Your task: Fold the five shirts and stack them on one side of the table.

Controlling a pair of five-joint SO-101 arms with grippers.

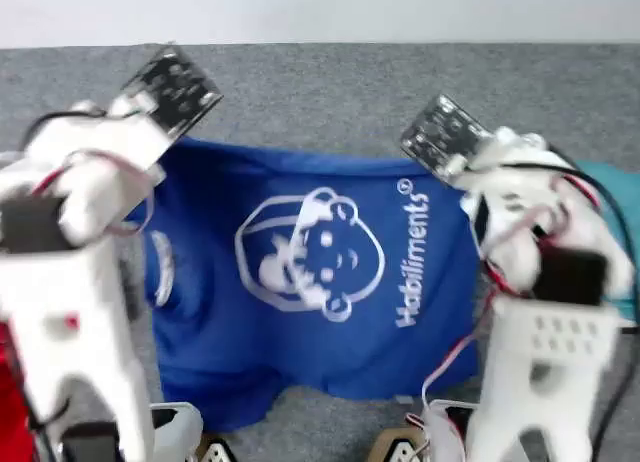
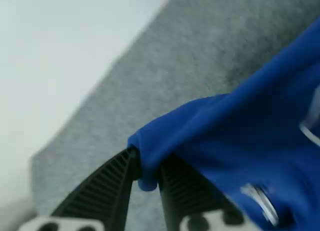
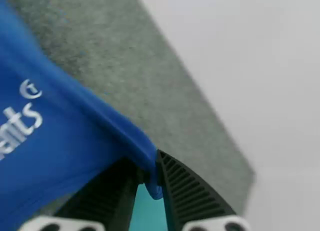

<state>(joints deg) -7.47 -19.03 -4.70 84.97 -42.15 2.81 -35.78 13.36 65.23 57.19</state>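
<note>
The blue shirt (image 1: 310,282) is spread print-up over the centre of the grey, felt-like counter (image 1: 330,92). The left tool (image 2: 149,162) is clamped on the shirt's 10 o'clock corner, and the right tool (image 3: 146,163) on its 2 o'clock corner. A plain white surface (image 1: 300,12) borders the counter at 12 o'clock, and a teal cloth (image 1: 618,197) lies at 3 o'clock.

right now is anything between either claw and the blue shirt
Nothing visible stands between them. The left claw and the right claw are each shut on an edge of the blue shirt, which hangs spread between them above the grey table.
</note>
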